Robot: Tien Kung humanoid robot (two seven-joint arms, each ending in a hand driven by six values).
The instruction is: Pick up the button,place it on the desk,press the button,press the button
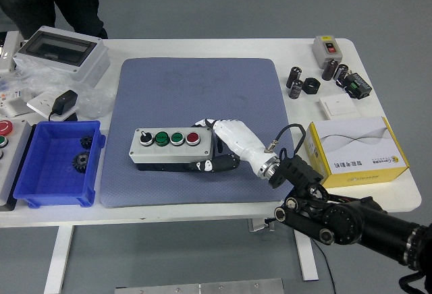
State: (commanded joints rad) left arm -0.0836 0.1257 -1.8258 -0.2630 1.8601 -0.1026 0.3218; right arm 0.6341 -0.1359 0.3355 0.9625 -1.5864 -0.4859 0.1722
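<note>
The button box [169, 148] is a white box with a black knob, two green buttons and a red button on top. It rests on the blue-grey mat [196, 98], near the mat's front half. My right hand [214, 147] grips the box's right end, fingers curled around its side and lower edge. The right arm runs from the lower right corner. My left arm is out of the picture.
A blue bin [57, 166] with black gears stands at the left. A grey enclosure [61, 54] and a black adapter [64, 102] lie at the back left. A yellow-white carton [358, 151] is at the right, with small parts [324, 78] behind it. A person [50, 1] stands at the far left.
</note>
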